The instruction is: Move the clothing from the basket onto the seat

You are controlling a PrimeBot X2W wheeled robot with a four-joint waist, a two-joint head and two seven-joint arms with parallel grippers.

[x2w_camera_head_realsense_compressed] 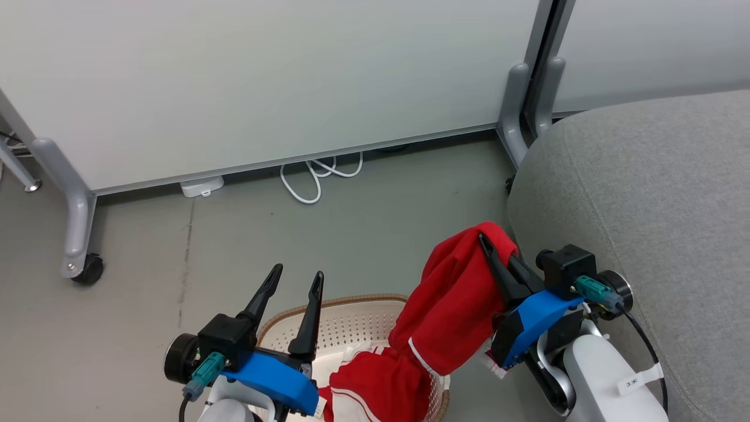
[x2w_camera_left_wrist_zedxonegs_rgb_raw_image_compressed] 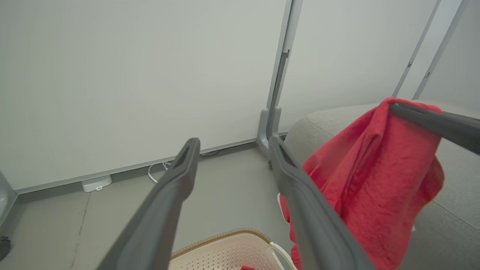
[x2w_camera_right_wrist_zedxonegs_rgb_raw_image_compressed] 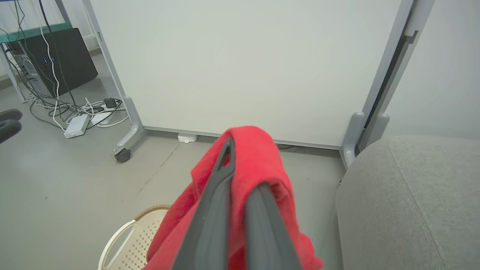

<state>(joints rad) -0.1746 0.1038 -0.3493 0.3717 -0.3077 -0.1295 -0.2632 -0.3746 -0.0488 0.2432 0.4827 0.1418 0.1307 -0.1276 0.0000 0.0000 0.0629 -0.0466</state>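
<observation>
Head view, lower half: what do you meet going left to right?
First the caster wheel → open left gripper → basket → red clothing, pinched by the shut right gripper → grey seat.

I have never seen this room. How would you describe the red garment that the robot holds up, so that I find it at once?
Find the grey seat on the right; the cream basket stands on the floor left of it. Between them a red garment hangs from the shut right gripper. Unlike the red cloth lying in the basket, it is raised, draped over the fingers.
</observation>
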